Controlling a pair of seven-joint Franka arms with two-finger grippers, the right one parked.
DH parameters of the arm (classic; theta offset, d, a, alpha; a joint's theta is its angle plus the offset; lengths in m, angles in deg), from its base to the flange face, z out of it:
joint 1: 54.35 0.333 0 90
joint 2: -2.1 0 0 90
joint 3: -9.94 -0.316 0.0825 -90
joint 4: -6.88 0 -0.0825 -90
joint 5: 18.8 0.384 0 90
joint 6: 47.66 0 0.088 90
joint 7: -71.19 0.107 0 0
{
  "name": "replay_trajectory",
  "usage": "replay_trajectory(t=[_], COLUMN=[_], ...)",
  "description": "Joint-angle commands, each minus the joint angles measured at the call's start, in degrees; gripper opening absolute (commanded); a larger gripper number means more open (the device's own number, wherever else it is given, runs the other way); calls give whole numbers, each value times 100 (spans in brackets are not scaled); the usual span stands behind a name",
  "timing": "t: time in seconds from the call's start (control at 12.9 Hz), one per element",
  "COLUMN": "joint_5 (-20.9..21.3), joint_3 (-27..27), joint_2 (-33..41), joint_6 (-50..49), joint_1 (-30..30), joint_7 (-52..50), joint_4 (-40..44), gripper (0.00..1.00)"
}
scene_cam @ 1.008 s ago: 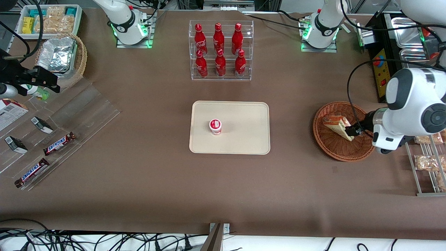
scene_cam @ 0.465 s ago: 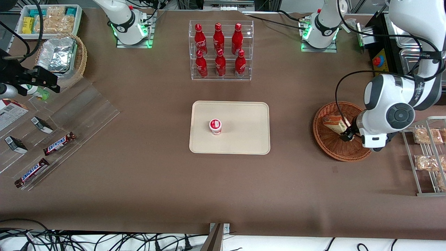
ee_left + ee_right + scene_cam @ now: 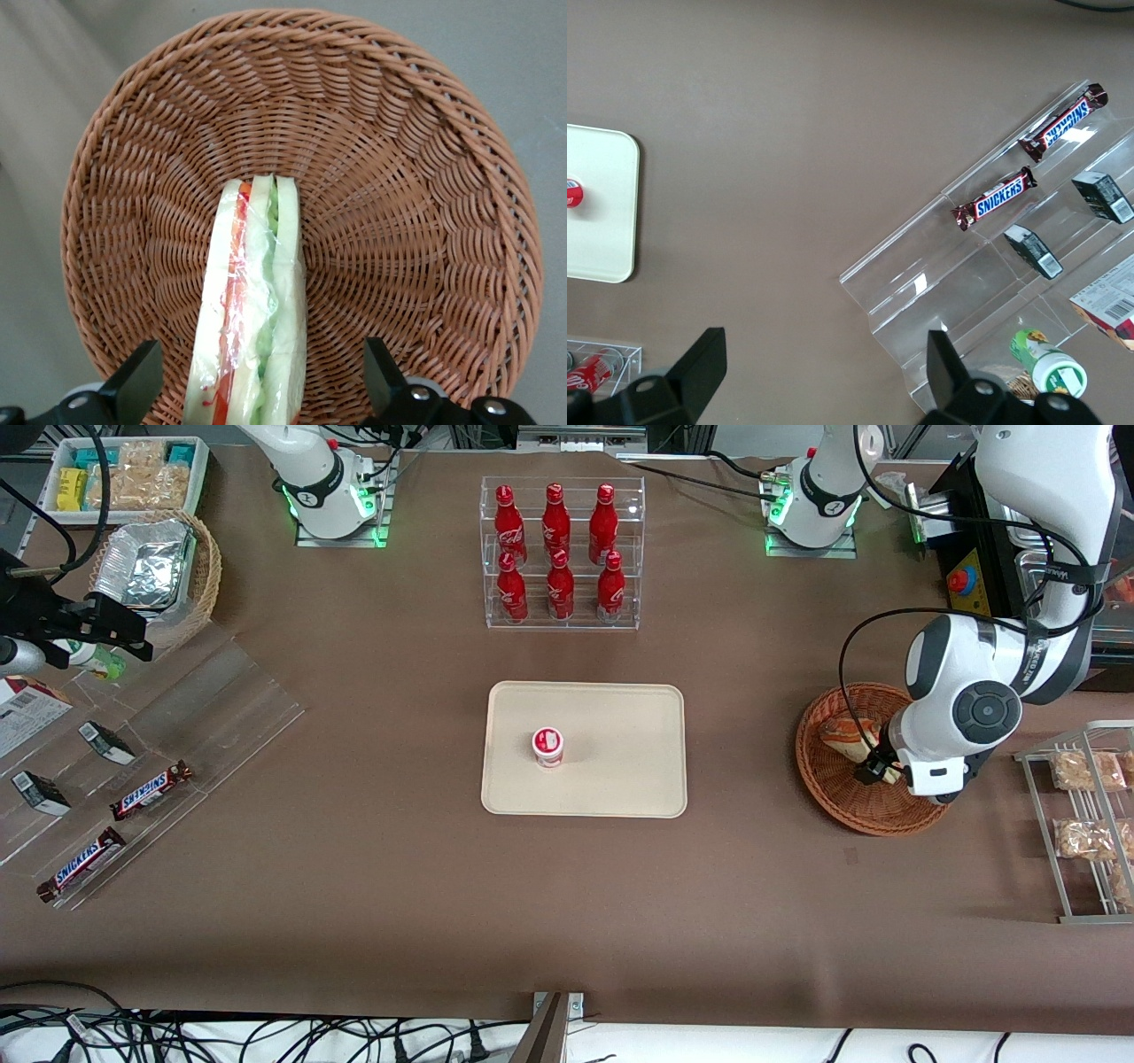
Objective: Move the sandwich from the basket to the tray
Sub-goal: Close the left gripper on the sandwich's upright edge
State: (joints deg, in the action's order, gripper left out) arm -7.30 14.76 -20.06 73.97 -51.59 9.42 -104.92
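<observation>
The sandwich is a wrapped wedge of pale bread with red and green filling, lying on edge in the reddish-brown wicker basket. In the front view the sandwich and basket lie toward the working arm's end of the table. My gripper is open over the basket, with one finger on each side of the sandwich's wide end, apart from it. In the front view the gripper is just above the basket's rim. The cream tray sits mid-table.
A small red-and-white cup stands on the tray. A clear rack of red bottles is farther from the camera than the tray. A wire rack of bagged snacks stands beside the basket. Clear shelves with Snickers bars lie toward the parked arm's end.
The arm has come lower over the basket and the wrist has turned, bringing the open gripper down around the sandwich. The sandwich has not moved.
</observation>
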Motion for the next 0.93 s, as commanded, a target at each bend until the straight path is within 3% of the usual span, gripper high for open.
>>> replay_trajectory(t=[0.0, 0.62, 0.7, 0.85], joint_5=[185, 185, 185, 185], joint_3=[27, 27, 27, 36], joint_2=[28, -69, -69, -121], joint_6=[89, 98, 89, 98], joint_1=[14, -3, -3, -12], joint_7=[-300, -494, -546, -652], joint_4=[-105, -105, -105, -105], gripper=[100, 100, 91, 63])
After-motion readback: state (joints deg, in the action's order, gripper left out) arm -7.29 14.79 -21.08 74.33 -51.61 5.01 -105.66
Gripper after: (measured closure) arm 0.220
